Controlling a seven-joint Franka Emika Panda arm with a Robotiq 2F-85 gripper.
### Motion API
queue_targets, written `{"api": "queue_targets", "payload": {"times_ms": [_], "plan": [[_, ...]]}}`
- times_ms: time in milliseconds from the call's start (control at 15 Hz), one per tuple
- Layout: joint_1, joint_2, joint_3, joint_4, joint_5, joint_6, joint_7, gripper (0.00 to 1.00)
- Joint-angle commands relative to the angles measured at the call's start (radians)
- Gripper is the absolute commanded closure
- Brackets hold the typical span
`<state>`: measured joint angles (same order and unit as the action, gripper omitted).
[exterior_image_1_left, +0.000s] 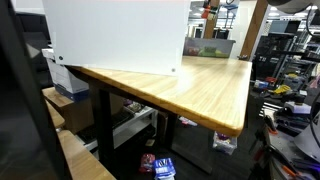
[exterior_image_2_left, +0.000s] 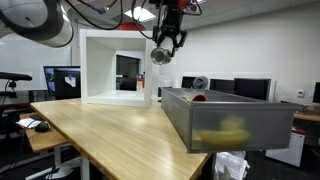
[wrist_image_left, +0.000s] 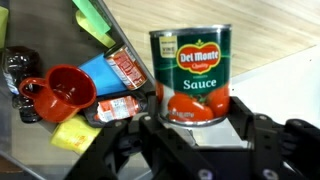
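Note:
In the wrist view my gripper (wrist_image_left: 195, 118) is shut on a Del Monte tomato sauce can (wrist_image_left: 192, 70), a black finger pressing each side of its lower end. The can has a green label with red tomatoes. In an exterior view the gripper (exterior_image_2_left: 165, 45) hangs high above the wooden table (exterior_image_2_left: 110, 130) with the can (exterior_image_2_left: 160, 56) in it, just left of the grey bin (exterior_image_2_left: 230, 125). The arm is partly visible at the top right in an exterior view (exterior_image_1_left: 120, 35).
The bin holds a red cup (wrist_image_left: 65, 90), a yellow sponge (wrist_image_left: 70, 133), a green item (wrist_image_left: 95, 20), a blue item and red-labelled packets. An open white box (exterior_image_2_left: 115, 65) stands at the table's back. Monitors and lab clutter surround the table.

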<state>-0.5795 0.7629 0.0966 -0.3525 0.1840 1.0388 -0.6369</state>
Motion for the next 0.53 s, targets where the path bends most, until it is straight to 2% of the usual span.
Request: {"api": "queue_targets", "payload": {"times_ms": [0,467], "plan": [[0.016,0.015,-0.010,-0.012,-0.005,-0.036,-0.060,0.56],[0.069,0.077,-0.053,-0.017,-0.068,-0.032,-0.140,0.56]]}}
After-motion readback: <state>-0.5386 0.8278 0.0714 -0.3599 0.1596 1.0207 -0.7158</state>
